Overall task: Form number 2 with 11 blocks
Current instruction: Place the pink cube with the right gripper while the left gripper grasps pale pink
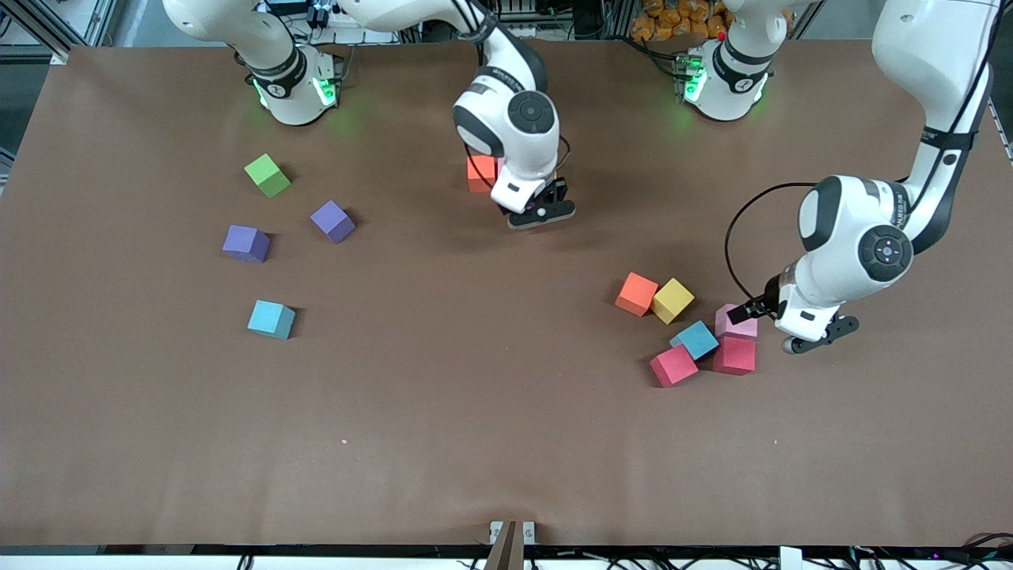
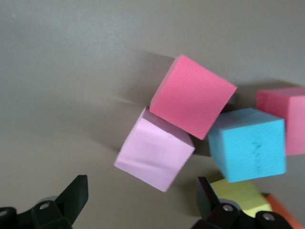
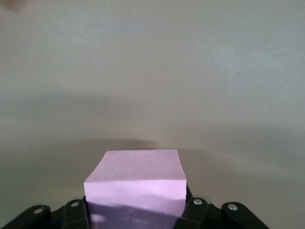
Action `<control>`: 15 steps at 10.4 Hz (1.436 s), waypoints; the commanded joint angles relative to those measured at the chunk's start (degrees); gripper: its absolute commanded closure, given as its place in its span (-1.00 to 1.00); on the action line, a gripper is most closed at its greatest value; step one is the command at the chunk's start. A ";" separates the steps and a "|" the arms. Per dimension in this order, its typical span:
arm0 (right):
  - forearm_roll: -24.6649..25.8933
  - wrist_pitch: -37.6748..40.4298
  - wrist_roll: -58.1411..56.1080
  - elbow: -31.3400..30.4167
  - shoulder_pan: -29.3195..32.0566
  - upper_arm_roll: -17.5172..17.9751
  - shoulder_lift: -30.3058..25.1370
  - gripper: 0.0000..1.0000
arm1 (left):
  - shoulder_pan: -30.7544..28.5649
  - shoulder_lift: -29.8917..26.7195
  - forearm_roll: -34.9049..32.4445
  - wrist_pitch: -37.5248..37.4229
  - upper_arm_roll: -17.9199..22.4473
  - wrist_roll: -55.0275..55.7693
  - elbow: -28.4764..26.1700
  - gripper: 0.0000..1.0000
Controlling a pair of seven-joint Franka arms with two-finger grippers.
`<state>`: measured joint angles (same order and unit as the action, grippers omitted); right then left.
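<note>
The right tool (image 3: 136, 210) hung over the middle of the brown table (image 1: 475, 412), nearer the robots' bases, its jaws closed on one light pink foam cube (image 3: 136, 183). Just beside it, partly hidden by the arm, one orange foam cube (image 1: 479, 171) rested on the table.

The left tool (image 2: 143, 202) hovered with jaws spread wide and nothing between them, over a cluster toward the left arm's end of the table. That cluster held six cubes — one orange (image 1: 637, 294) touching one yellow (image 1: 673, 300), one light blue (image 1: 695, 340), one light pink (image 1: 736, 321), and two crimson-red ones (image 1: 673, 365) (image 1: 734, 355). In the left wrist view the pink cube (image 2: 153, 155) touched a crimson one (image 2: 193, 95), and the blue cube (image 2: 248, 143) lay just beside them.

Toward the right arm's end lay four more, well apart — one green foam cube (image 1: 267, 175), two purple foam cubes (image 1: 332, 221) (image 1: 245, 243), and one light blue cube (image 1: 271, 319) nearest the front camera.
</note>
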<state>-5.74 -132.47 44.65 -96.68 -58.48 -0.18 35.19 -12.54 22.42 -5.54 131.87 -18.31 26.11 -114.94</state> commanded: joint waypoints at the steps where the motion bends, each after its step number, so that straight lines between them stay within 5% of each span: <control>1: -1.29 -3.93 5.17 0.26 -2.69 -0.52 2.33 0.67 | -0.90 2.01 -4.37 -1.08 -0.67 -3.43 1.38 -1.00; 14: -1.03 -3.59 7.20 -1.14 -4.89 -0.61 3.92 0.62 | -0.03 6.93 -5.18 -0.73 -0.85 -8.71 4.54 -1.00; 15: -1.03 -3.59 7.55 -1.14 -4.89 -0.61 3.92 0.18 | -0.02 7.20 -5.18 -0.73 -0.85 -8.71 4.72 -1.00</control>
<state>-6.39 -136.11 51.01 -97.35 -62.35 -0.23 39.22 -12.76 28.61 -9.99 131.87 -19.09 17.79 -111.88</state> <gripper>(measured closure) 0.370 0.000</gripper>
